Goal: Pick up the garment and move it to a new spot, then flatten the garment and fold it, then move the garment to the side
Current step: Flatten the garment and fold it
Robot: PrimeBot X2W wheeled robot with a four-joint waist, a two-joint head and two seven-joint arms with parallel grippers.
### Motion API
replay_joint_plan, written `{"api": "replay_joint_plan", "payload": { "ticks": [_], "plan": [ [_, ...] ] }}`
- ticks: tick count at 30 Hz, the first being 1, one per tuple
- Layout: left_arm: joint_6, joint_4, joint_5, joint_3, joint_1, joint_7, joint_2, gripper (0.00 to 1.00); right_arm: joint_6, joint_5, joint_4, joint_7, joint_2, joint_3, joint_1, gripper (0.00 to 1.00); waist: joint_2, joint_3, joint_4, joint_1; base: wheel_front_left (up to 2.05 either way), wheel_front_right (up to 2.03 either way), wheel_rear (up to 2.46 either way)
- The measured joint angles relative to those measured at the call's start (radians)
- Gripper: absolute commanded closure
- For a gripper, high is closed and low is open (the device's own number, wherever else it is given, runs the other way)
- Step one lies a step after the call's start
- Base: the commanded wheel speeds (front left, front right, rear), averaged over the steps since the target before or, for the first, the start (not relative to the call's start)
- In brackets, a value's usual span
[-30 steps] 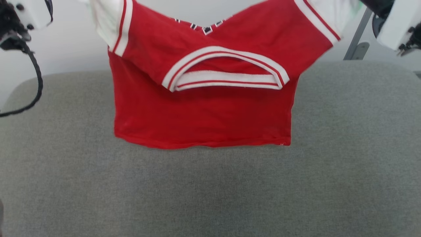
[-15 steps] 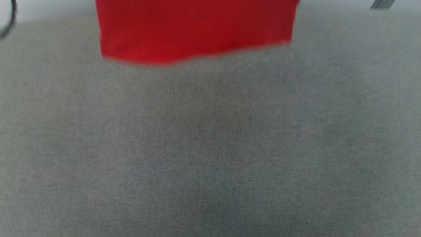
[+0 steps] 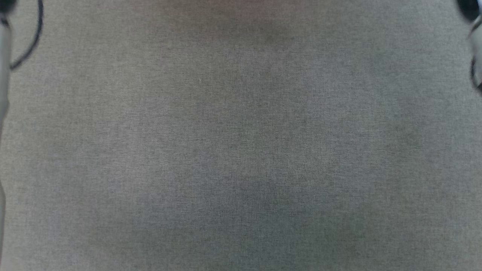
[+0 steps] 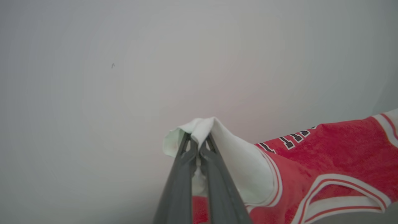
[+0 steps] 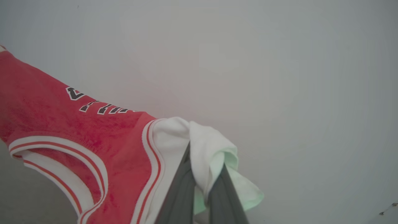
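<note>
The garment point(image 4: 326, 149) is a red jersey with black white-outlined lettering and white red-striped edging. It hangs stretched in the air between my two grippers, in front of a pale wall. In the left wrist view, my left gripper point(image 4: 197, 140) is shut on a bunched white sleeve end point(image 4: 202, 126). In the right wrist view, the jersey point(image 5: 46, 115) runs off to the left. There my right gripper point(image 5: 203, 161) is shut on the other white sleeve end point(image 5: 211, 143), which drapes over its fingertips.
A wide grey fabric surface point(image 3: 241, 150) lies flat below in the head view. A black cable point(image 3: 35, 34) loops at its upper left, and a dark blurred arm part point(image 3: 472, 15) sits at the upper right corner.
The head camera has tilted down, so the jersey and both wrists have slid out past the top of its picture. What remains in it is the grey surface.
</note>
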Motion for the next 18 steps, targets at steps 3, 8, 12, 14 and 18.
{"api": "replay_joint_plan", "payload": {
  "ticks": [3,8,12,14,18],
  "plan": [
    [0.000,0.034,-0.050,-0.050,0.062,0.010,0.018,1.00,0.000,0.065,0.007,0.046,-0.008,0.052,0.064,1.00,0.0000,-0.006,0.004,0.0000,0.00,0.00,0.00],
    [-0.001,0.095,-0.134,-0.119,0.170,0.114,0.034,1.00,0.000,0.217,-0.024,0.180,-0.027,0.109,0.193,1.00,0.0000,-0.028,0.008,-0.0001,0.00,0.00,0.00],
    [0.000,0.113,-0.194,-0.148,0.241,0.205,0.050,1.00,0.000,0.327,-0.084,0.315,-0.069,0.149,0.280,1.00,0.0001,-0.050,0.008,0.0000,0.00,0.00,0.00],
    [0.000,0.103,-0.201,-0.167,0.282,0.231,0.061,1.00,0.000,0.383,-0.123,0.379,-0.095,0.163,0.329,1.00,0.0000,-0.062,0.008,0.0000,0.00,0.00,0.00],
    [0.000,0.062,-0.259,-0.178,0.408,0.305,0.092,1.00,0.000,0.500,-0.212,0.487,-0.147,0.159,0.463,1.00,0.0000,-0.098,0.008,0.0000,0.00,0.00,0.00]
  ]
}}
